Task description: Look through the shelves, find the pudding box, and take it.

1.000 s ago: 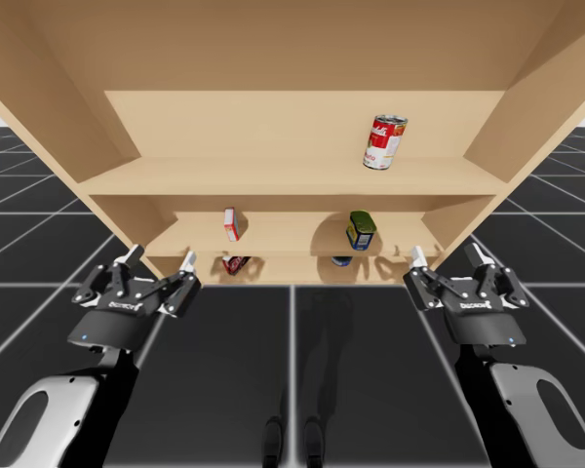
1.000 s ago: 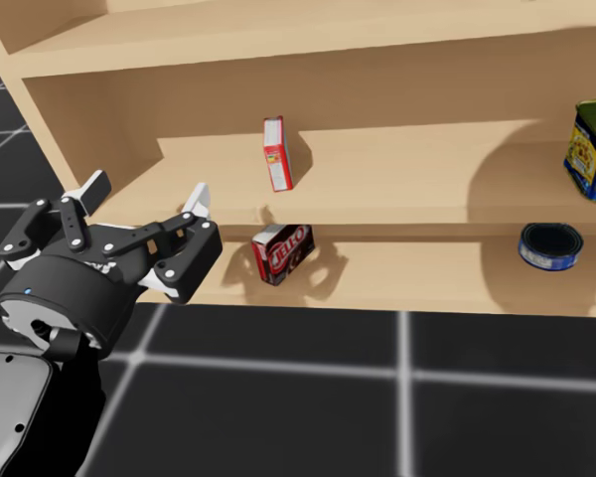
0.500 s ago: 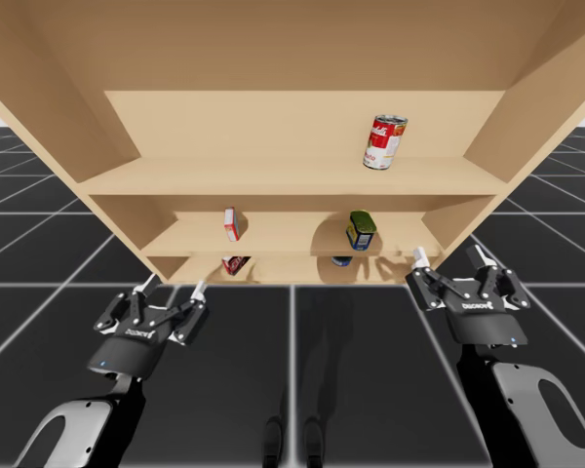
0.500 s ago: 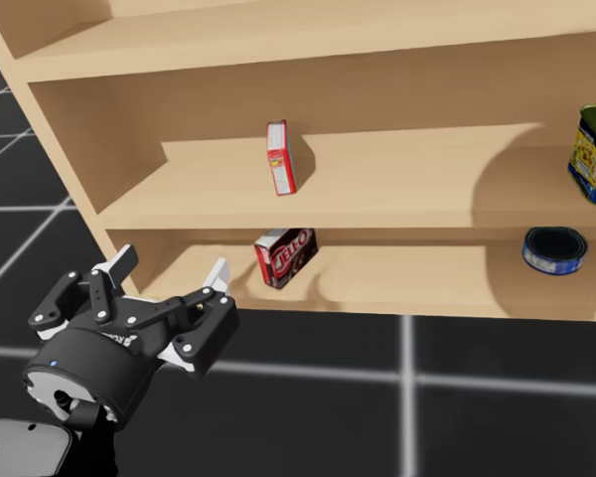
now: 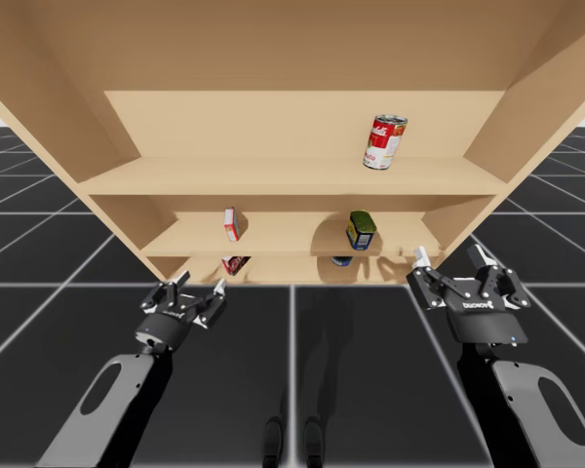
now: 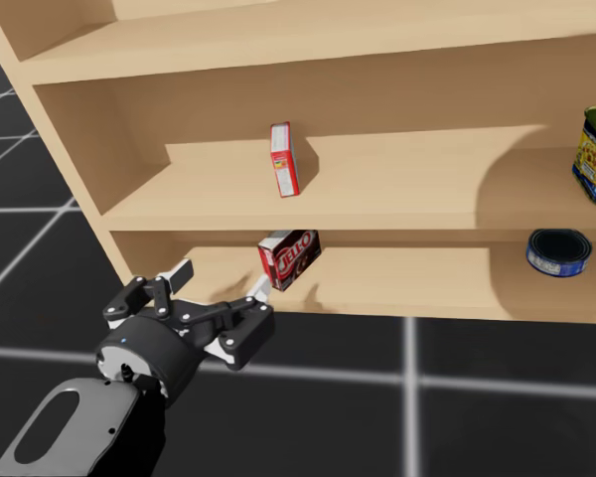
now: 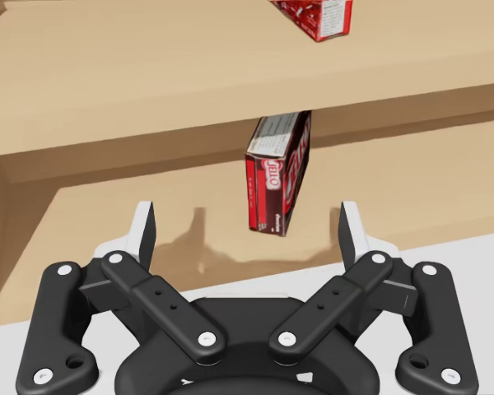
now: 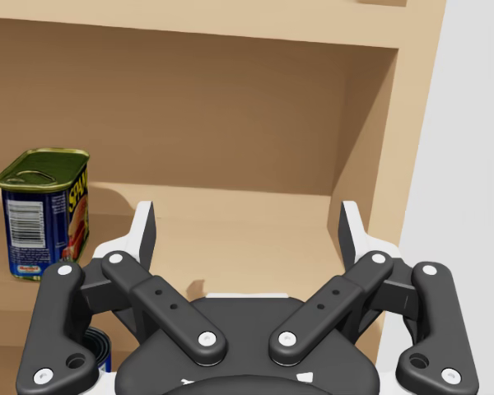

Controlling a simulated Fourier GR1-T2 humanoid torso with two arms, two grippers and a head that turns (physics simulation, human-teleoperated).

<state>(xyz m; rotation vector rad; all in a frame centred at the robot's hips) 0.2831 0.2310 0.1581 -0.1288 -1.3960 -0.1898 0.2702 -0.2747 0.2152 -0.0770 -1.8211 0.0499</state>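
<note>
The dark red pudding box point(image 7: 277, 177) stands on the bottom shelf point(image 7: 445, 189), towards the left. The left gripper point(image 7: 247, 224) hovers just before it, fingers spread; the right gripper point(image 8: 247, 224), likewise spread, hangs near a blue can point(image 8: 45, 214).

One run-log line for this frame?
stage: pre-grasp | left gripper: open, facing dark red box on bottom shelf, no contact | right gripper: open, empty

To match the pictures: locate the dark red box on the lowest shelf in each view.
High view: dark red box, lowest shelf, ahead of my left gripper.
Head view: dark red box beyond that gripper.
Left wrist view: dark red box ahead of the gripper.
Landmark: small red box one shelf above.
</note>
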